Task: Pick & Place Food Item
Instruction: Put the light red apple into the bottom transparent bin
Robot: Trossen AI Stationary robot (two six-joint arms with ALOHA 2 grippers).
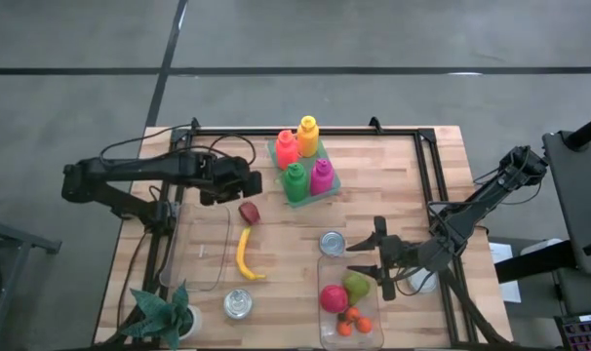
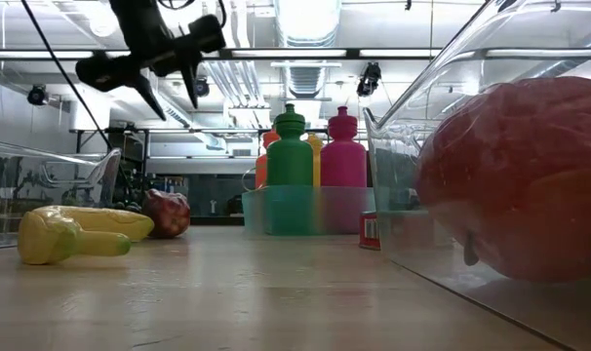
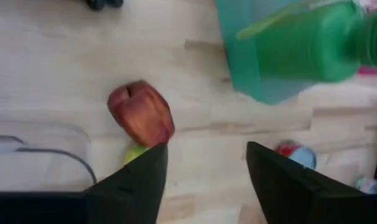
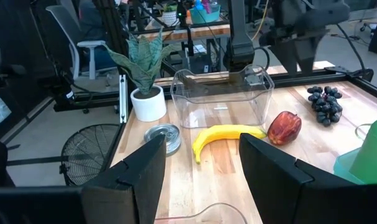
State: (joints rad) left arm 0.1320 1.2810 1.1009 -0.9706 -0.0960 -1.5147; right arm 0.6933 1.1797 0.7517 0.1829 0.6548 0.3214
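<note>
A wooden table [image 1: 393, 210] is carrying the scene, with a workshop of ceiling lights and racks running behind it. My left gripper [image 1: 249, 182] is hanging open and empty above the red apple [image 1: 249, 212]; the apple is lying on the bare wood, touching the near tip of the yellow banana [image 1: 244, 253] and just beside the empty clear bin [image 1: 207, 249].

For the step in hand, as I judge it, I am needing to centre both fingers [image 3: 135, 180] over the apple, come straight down, and close across its widest part without nudging the banana. My right gripper [image 1: 381, 265] is waiting, fingers parted and empty, just beside the second clear bin [image 1: 327, 322] holding fruit, well apart from the apple.

Whether the apple is meant for the empty bin I am only guessing. The low view is cutting off my left arm above the gripper, and the apple's far side is staying hidden.
</note>
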